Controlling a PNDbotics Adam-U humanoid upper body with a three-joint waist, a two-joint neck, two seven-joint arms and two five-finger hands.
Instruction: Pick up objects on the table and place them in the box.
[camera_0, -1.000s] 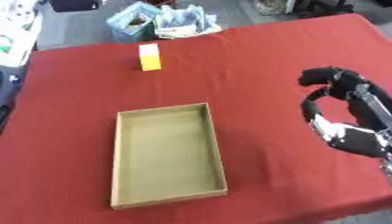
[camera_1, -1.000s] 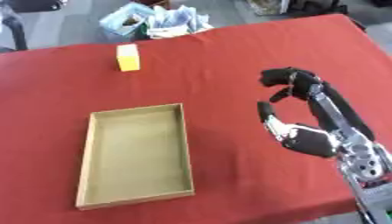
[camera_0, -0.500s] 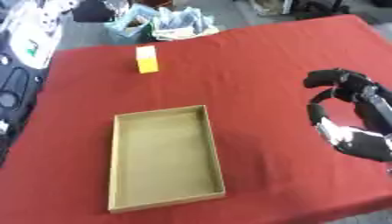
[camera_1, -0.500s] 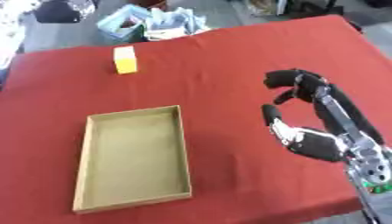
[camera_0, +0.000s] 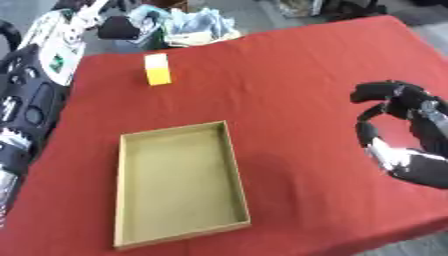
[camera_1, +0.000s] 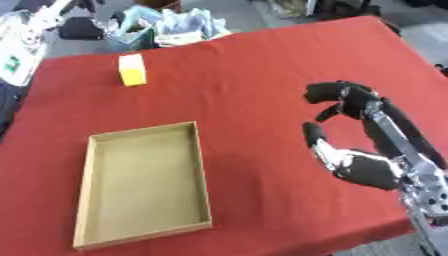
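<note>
We've got bright, even light across the red table (camera_0: 289, 100), soft and diffuse, no glare on the cloth. Both views are blurred throughout; edges smear, and the clutter at eleven o'clock is mush. The box (camera_0: 178, 185) throws a faint, soft shadow towards three o'clock, and its inner wall on that side looks darker. The right hand (camera_1: 363, 162) shows pale highlights on dark shells, with barely any shadow beneath it.

Red tablecloth (camera_0: 289, 90) — cluttered bin (camera_0: 188, 27) beyond its far edge
</note>
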